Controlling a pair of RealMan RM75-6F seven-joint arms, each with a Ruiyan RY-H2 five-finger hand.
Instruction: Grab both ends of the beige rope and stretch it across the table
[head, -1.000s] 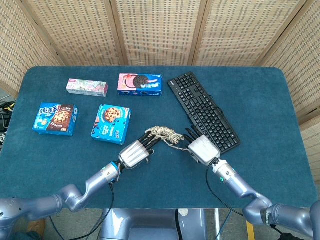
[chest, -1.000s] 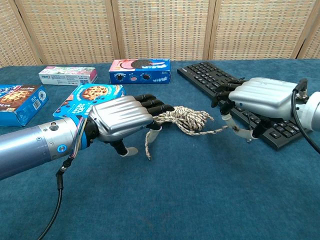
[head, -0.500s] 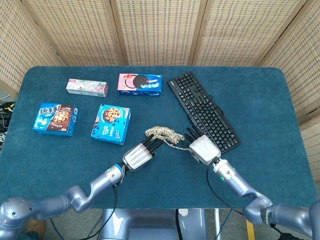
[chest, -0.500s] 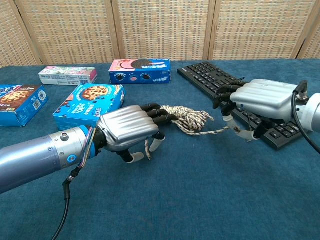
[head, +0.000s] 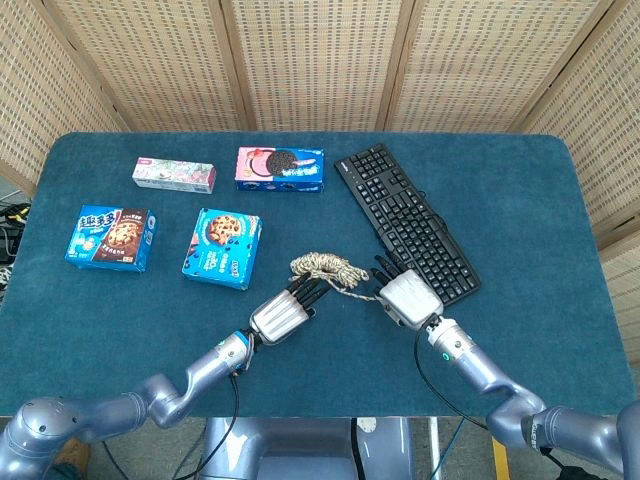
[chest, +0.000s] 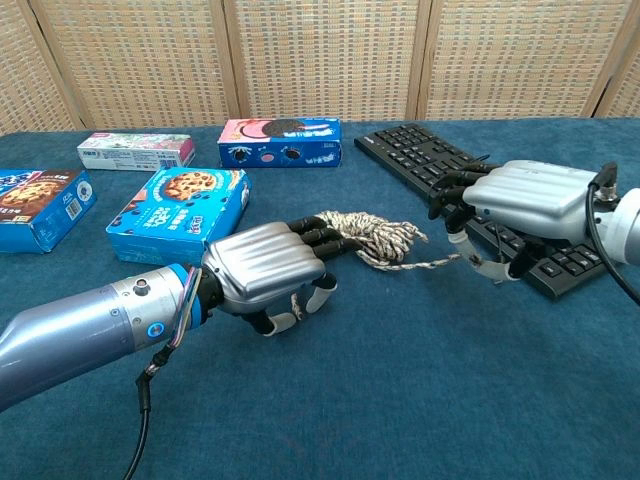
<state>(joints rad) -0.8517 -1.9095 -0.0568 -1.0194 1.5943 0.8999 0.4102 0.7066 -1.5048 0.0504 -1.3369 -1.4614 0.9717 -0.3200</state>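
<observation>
The beige rope (head: 324, 266) lies in a loose bundle (chest: 372, 234) on the blue table, between my two hands. My left hand (head: 281, 314) lies palm down just near-left of the bundle. Its fingers rest over the rope and its thumb curls under, with a short rope end (chest: 297, 299) held beneath the hand (chest: 264, 273). My right hand (head: 406, 296) is to the right, over the keyboard's near end. A thin strand (chest: 432, 262) runs from the bundle to this hand (chest: 522, 199), pinched at its fingertips.
A black keyboard (head: 404, 219) lies diagonally right of centre, touching my right hand. A blue cookie box (head: 222, 248) sits just left of my left hand. Another blue box (head: 112, 238), a pastel box (head: 174, 173) and a pink-blue cookie box (head: 280, 168) lie further back left.
My left hand has drawn back toward the near edge and settled lower, keeping the rope end under it. The bundle has stayed in place. My right hand has barely moved.
</observation>
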